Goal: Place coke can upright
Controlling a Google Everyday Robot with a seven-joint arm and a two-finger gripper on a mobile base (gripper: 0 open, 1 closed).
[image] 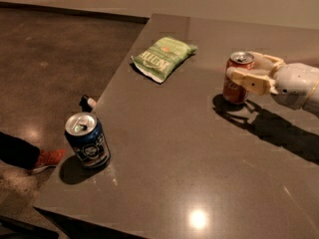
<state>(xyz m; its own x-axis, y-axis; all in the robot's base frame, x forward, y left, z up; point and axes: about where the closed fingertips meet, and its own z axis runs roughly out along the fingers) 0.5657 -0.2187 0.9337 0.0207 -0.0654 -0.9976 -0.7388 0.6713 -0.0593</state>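
The gripper (242,66) was positioned over the right side of the table (199,158), entering from the right edge of the camera view on a white arm (299,86). Its two cream-coloured fingers (247,77) were opening around the upper half of the coke can (232,90), one finger across the near side and the other behind the can.

The coke can stood upright between the fingers, silver top and pull tab facing up. Its base met its own shadow on the table surface. Whether the can's full weight rested on the table could not be determined. The shadow of the gripper and arm extended across the tabletop to the right of the can.

A green snack bag (162,58) lay flat on the table to the left of the coke can and further back, well apart from it. A dark blue can (87,139) stood upright near the table's front left corner, with its top opened, far from the gripper.

Beyond the left table edge, on the floor (55,59), a red shoe (47,158) was visible, and a small black and white object (87,102) sat close beside the table edge.
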